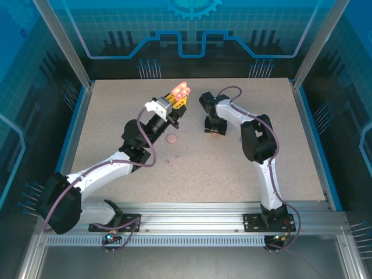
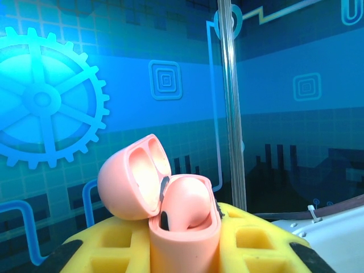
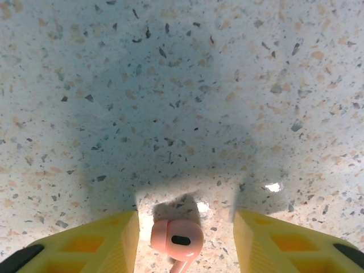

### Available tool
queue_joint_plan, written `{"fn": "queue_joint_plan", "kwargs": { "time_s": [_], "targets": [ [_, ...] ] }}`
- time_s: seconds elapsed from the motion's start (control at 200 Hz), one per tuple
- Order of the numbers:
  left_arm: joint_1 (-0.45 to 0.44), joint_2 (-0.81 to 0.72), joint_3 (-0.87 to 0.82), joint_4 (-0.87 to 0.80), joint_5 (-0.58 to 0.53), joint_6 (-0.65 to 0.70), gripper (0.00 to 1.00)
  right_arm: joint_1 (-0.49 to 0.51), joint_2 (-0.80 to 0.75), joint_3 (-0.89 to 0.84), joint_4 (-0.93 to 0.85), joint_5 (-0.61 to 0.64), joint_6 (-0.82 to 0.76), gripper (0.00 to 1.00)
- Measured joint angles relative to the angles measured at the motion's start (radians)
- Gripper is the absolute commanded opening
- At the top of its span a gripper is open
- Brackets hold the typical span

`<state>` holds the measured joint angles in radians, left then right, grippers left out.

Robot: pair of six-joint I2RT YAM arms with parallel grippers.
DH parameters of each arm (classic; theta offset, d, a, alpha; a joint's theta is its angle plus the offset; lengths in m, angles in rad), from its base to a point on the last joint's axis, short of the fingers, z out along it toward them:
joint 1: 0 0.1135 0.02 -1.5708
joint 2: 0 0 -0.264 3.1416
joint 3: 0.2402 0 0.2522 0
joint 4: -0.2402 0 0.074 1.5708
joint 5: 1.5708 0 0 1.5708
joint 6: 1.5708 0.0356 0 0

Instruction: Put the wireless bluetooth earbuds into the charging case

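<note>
One pinkish earbud (image 3: 177,239) lies on the speckled table (image 3: 182,85) between the right gripper's (image 3: 185,222) yellow fingers (image 3: 96,244), which stand apart with a gap on each side, touching nothing. It should be featherlight, hard and glossy, so likely to squirt out of a pinch. The rounded head looks the surest place to take it, as the stem is thin. Left of it, the left gripper (image 1: 176,100) is clenched on the charging case (image 2: 182,227), lid hinged back, held above the table. A small pinkish round thing (image 1: 172,139) lies nearer, seemingly clear of the way between them
</note>
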<state>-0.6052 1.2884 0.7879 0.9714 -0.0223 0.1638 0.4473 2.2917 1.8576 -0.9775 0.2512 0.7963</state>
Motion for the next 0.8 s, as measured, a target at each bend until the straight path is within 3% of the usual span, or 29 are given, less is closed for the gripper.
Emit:
{"fn": "queue_joint_plan", "kwargs": {
  "time_s": [0.52, 0.8],
  "targets": [
    [0.000, 0.000, 0.000, 0.003, 0.000, 0.000, 0.00, 0.012, 0.001, -0.005, 0.022, 0.000, 0.003, 0.26],
    [0.000, 0.000, 0.000, 0.002, 0.000, 0.000, 0.00, 0.013, -0.050, -0.085, 0.072, 0.014, -0.034, 0.25]
  ]
}}
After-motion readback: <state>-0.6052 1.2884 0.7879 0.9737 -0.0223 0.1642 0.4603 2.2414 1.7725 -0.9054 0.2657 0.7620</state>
